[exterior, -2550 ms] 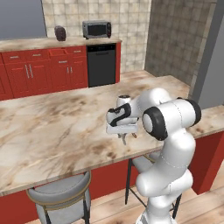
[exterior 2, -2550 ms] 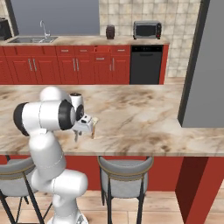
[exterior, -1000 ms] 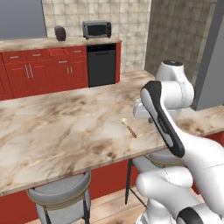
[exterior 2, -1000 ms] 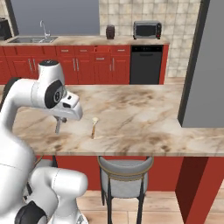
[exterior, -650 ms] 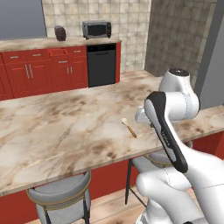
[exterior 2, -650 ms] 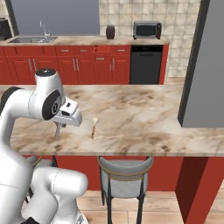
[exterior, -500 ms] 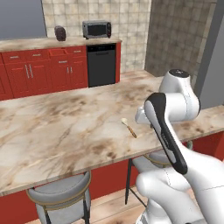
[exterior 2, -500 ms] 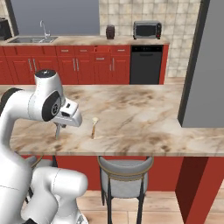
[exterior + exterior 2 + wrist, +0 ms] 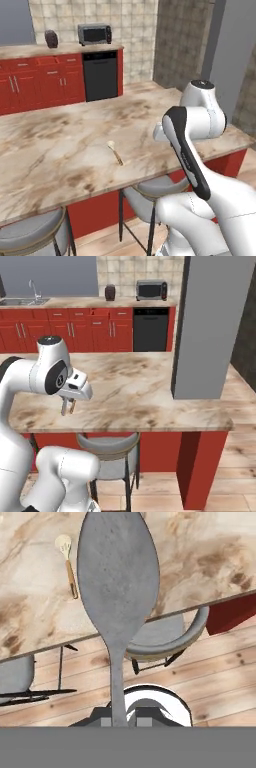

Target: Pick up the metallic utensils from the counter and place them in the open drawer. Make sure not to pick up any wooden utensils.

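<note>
Overall, the counter (image 9: 60, 145) ran broad and veined across the room, with a stool (image 9: 165, 637) tucked under its near edge. The gripper (image 9: 67, 406) hung beyond that edge, above the floor, fingers drawn narrow on the handle of the grey metal spoon (image 9: 117, 587), bowl pointing away from the hand. The wooden spoon (image 9: 115, 151) lay flat on the counter near the edge, apart from the gripper.
</note>
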Available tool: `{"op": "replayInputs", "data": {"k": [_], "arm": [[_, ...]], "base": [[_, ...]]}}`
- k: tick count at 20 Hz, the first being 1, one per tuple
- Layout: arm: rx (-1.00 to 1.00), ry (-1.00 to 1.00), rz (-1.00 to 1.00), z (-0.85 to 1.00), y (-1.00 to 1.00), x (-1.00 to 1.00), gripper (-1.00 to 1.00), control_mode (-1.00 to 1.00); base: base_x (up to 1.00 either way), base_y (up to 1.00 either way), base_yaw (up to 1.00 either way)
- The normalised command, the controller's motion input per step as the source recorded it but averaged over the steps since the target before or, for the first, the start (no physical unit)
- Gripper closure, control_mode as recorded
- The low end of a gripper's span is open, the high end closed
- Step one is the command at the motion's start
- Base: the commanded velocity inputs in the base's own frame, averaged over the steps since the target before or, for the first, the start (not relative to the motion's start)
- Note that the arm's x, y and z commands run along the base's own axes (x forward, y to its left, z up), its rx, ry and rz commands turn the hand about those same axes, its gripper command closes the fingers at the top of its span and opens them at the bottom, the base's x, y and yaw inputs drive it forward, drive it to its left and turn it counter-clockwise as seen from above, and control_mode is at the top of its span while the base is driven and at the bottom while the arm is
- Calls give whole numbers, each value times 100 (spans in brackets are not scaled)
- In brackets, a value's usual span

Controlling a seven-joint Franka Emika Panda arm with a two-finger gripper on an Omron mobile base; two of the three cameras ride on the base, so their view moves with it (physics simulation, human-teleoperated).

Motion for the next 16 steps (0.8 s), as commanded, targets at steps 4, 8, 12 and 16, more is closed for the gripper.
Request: {"op": "replayInputs", "data": {"k": [4, 8, 12, 16], "arm": [[0, 0, 0, 0, 0, 0, 100, 100], [0, 0, 0, 0, 0, 0, 100, 100], [0, 0, 0, 0, 0, 0, 100, 100], [0, 0, 0, 0, 0, 0, 100, 100]], "base": [[-27, -100, -10], [-29, -100, -2], [-30, -100, 0], [-3, -100, 0]]}}
